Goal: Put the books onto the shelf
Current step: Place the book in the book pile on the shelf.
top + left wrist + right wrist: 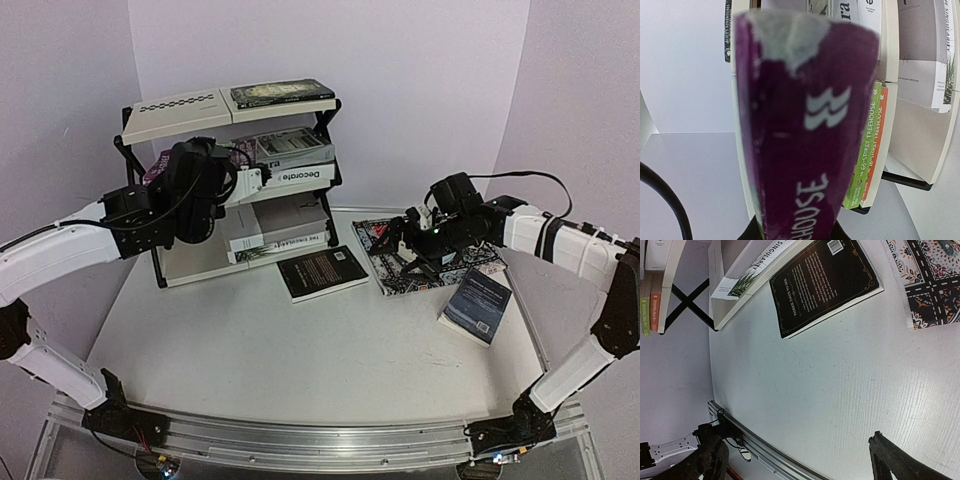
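While white table point(250, 350) meets lilac walls point(400, 60), left jaws clamp purple book point(805, 125), right jaws wide.

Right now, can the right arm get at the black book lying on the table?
Probably yes: the right gripper is open and empty, and the black book lies flat and uncovered nearby.

Front half of the desk point(300, 370) is wide open, tons of room tbh. Near the shelf point(175, 110) it's tighter: black book point(322, 272) lies just in front of the bottom tier, placemat point(375, 245) + blue book point(478, 305) take up the right side. Left arm point(60, 252) w/ purple book point(805, 150) crowds the shelf's left end.
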Tool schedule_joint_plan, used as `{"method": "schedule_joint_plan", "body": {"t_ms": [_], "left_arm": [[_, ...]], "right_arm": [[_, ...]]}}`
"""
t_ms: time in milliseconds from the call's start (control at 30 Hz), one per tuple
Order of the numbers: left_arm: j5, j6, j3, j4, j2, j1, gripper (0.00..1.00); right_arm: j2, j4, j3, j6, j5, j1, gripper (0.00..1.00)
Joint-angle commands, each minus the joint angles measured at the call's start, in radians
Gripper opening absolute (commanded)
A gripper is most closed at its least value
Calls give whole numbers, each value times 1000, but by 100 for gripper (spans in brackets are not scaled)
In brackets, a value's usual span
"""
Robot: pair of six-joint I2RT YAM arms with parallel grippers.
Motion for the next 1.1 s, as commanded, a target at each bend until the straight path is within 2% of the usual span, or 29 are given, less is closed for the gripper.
{"method": "schedule_joint_plan", "body": {"t_ms": [0,367,1067], "left_arm": [[67,18,-16,88,-47,63,0],[199,69,-92,189,-40,221,0],[306,99,-70,273,49,328,0]], "right_arm": [[18,-29,29,-7,-13,0,98],[37,-31,45,-2,-23,0,98],[47,-32,52,2,-40,0,98]]}}
